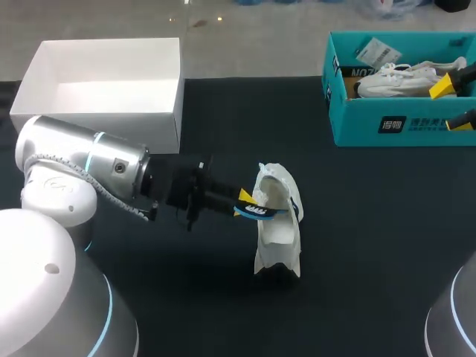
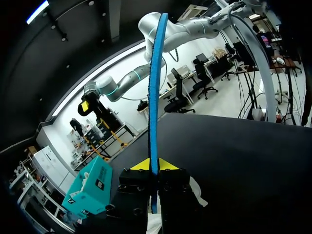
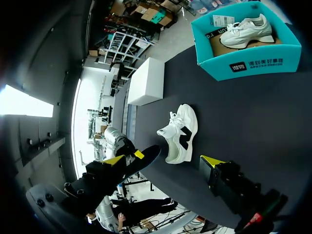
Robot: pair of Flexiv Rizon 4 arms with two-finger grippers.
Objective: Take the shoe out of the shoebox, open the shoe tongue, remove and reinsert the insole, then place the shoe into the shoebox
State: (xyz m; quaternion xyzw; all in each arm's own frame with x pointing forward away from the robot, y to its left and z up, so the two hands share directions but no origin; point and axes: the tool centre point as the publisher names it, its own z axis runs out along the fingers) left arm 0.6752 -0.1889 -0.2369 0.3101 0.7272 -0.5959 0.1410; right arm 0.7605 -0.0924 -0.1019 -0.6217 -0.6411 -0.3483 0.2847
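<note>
**Head view.** The shoe [image 1: 277, 227] rests near the centre of the dark table [image 1: 372, 245]. The left gripper [image 1: 248, 208] stands at the shoe's 9 o'clock, its fingers clamped on the blue insole [image 1: 264, 213]. The insole lies across the shoe's upper part; whether the two touch cannot be told. The teal shoebox [image 1: 394, 126] sits at the shoe's 2 o'clock and contains a second shoe [image 1: 394, 78]. The right gripper [image 1: 454, 104] hangs over the shoebox's 3 o'clock end, fingers apart and empty. A white box [image 1: 104, 82] sits at the shoe's 10 o'clock.

**Left wrist view.** The insole [image 2: 155, 97] appears edge-on. It is pinched from both sides by the left gripper [image 2: 151, 165] and runs straight ahead of the fingers. A white part of the shoe [image 2: 197, 189] shows under the gripper. The shoebox [image 2: 90, 187] sits off to one side of the gripper.

**Right wrist view.** The right gripper [image 3: 163, 161] has its fingers spread wide, with nothing between them. The shoe [image 3: 180, 134] rests on the table [image 3: 253, 112] just ahead of the gripper. The shoebox [image 3: 243, 63], with the second shoe [image 3: 246, 31] inside, sits well beyond the shoe. The white box [image 3: 146, 80] is also beyond the shoe, apart from the shoebox.
</note>
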